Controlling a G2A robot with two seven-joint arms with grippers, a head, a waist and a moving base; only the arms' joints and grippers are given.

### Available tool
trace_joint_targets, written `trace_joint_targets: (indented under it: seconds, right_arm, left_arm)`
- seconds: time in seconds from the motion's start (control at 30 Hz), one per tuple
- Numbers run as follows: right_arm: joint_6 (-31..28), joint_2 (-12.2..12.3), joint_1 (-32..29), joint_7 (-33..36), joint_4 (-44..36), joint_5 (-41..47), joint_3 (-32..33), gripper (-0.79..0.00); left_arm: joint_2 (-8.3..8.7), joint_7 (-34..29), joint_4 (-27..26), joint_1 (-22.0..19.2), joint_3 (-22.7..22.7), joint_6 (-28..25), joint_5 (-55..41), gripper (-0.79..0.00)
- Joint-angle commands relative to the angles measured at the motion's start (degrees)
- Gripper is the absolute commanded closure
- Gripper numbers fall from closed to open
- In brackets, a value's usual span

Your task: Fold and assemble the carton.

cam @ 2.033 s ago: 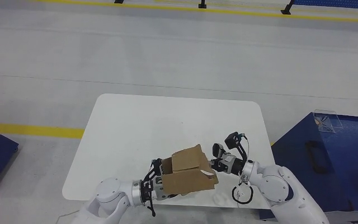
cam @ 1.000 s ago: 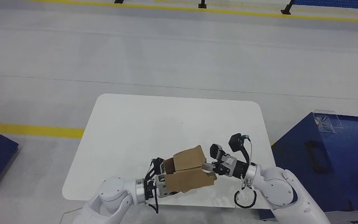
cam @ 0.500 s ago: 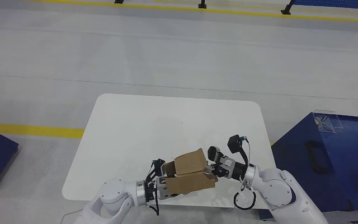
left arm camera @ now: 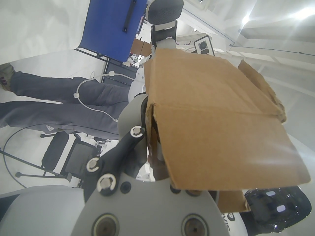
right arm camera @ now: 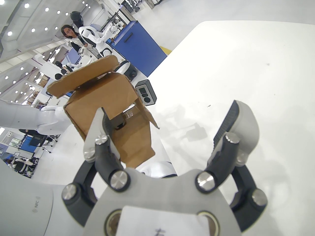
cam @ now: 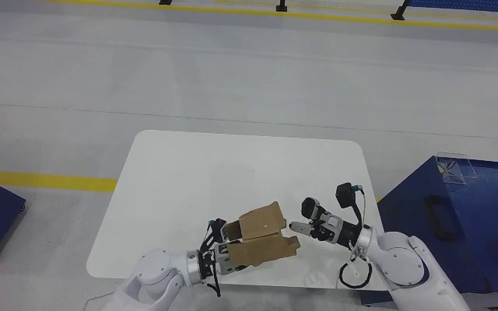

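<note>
Your right gripper (cam: 302,218) has let go and backed off. Half a second ago it was pressed up against the right end of the carton (cam: 257,233); now there's a clear gap between them. It has slid back toward the right side of the table (cam: 233,163), and its arm has swung out with it.

In the right wrist view the fingers (right arm camera: 236,119) are spread wide with nothing between them, and the carton's open end faces straight at them.

The carton itself has barely shifted over the last two seconds. It's down at the near edge of the table, about the centre, with your left gripper (cam: 222,250) on its left end, fingers closed on the cardboard.

It's plain brown cardboard, only half formed and lying tilted. One broad panel is on top, with a fold line running across it in the left wrist view. At the open right end, one flap juts out over the top and another hangs loose down the side, so that end isn't closed. You can see into the hollow from the right wrist view. Whether its underside touches the table, you can't tell from here
</note>
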Motion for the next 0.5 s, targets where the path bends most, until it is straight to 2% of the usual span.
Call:
trace_joint_targets:
  seconds: [0.0,0.2,0.47]
  right_arm:
    - [-0.3,0.2,-0.8,0.3,-0.7,-0.1,1.0,-0.785]
    - [-2.1,0.5,-2.5,1.4,-2.7,-2.6,2.3,-0.785]
    - [2.0,0.0,-1.9,-2.1,-2.8,-9.8,0.0,-0.785]
  left_arm:
    - [0.01,0.7,0.0,0.0,-0.3,-0.5,0.1,0.000]
    - [-0.02,4.9,-0.4,0.5,-1.3,-3.0,1.0,0.000]
    - [-0.15,7.3,-0.7,1.1,-1.3,-5.1,2.3,0.000]
